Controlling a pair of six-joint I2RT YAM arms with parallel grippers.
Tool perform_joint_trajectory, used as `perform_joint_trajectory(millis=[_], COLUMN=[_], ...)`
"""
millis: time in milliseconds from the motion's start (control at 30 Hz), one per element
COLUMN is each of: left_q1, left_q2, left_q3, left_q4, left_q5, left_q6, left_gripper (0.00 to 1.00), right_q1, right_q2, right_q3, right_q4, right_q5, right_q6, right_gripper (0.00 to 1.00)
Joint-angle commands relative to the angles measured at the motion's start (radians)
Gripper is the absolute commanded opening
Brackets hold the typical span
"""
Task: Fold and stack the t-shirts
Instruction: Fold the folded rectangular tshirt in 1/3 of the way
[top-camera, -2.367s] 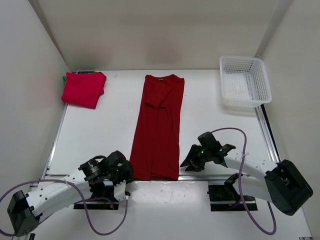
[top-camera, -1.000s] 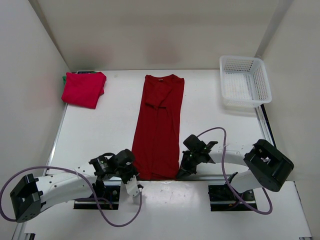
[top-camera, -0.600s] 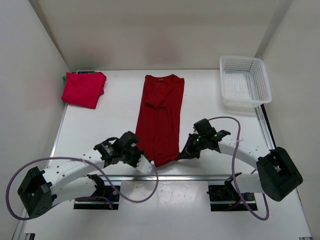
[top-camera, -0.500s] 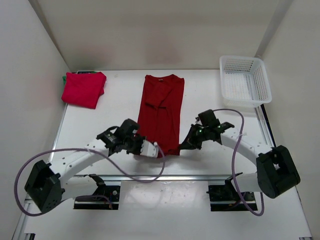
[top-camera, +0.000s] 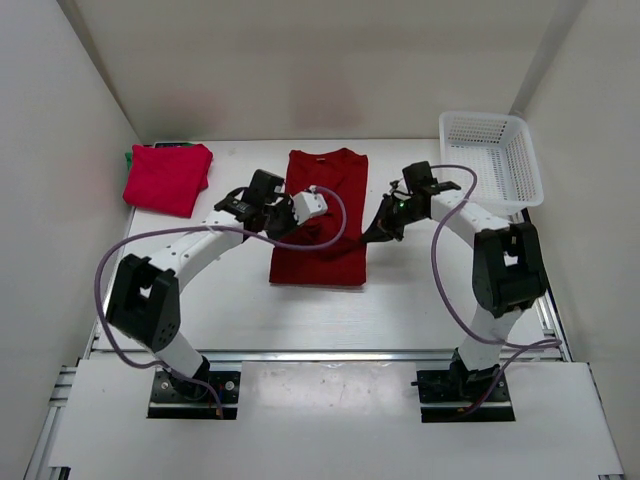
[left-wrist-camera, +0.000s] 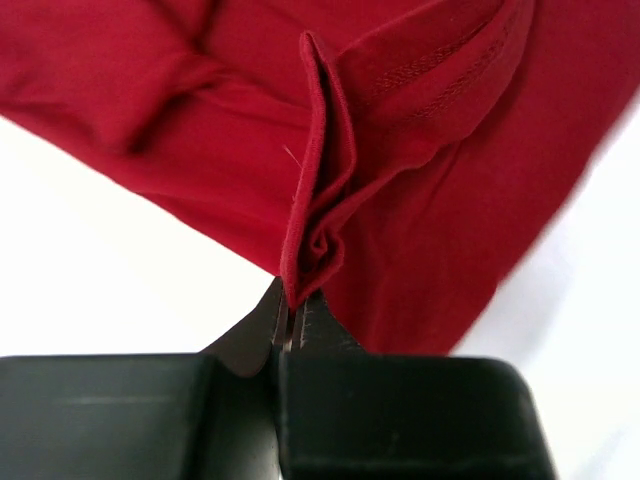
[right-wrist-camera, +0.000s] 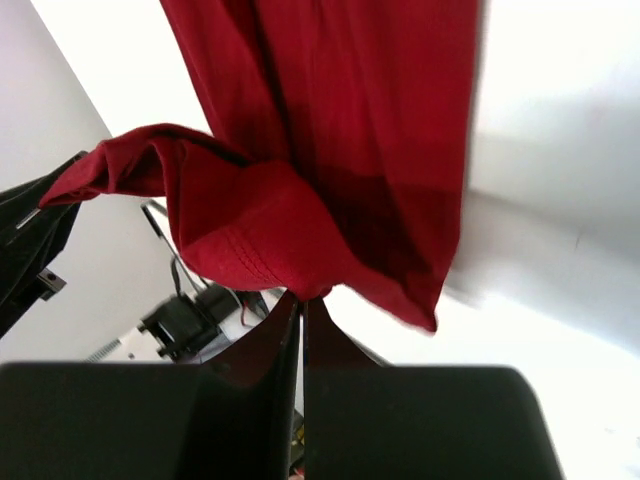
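Observation:
A dark red t-shirt lies lengthwise on the white table, collar at the back. Its near part is lifted and doubled back over the rest. My left gripper is shut on the hem's left corner, which bunches into a fold above the jaws. On the other side, my right gripper is shut on the hem's right corner, and the cloth hangs from the pinched tips. A second red t-shirt sits folded at the back left, with a green edge showing under it.
A white mesh basket stands at the back right corner. Both arms reach far out over the middle of the table, cables looping beside them. Walls close in the table on the left, back and right.
Both grippers closed on the shirt's bottom hem at the near edge, lifted it and carried it away toward the collar. The shirt's visible length has shortened to about two thirds.

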Motion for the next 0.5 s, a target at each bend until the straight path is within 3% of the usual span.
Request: perform_joint_trajectory(millis=[0, 467], left_q1=[0.036, 0.085], left_q2=[0.052, 0.288], left_q3=[0.091, 0.267], left_q4=[0.048, 0.106], left_q5=[-0.035, -0.052], left_q6=[-0.112, -0.094], left_gripper=[0.0, 0.01], right_q1=[-0.022, -0.085], right_q2=[0.081, 0.45], right_q3=[0.151, 0.543], right_q4=[-0.054, -0.173], right_q5=[-0.042, -0.119], right_q6=[-0.064, -0.087], right_gripper=[0.0, 0.0])
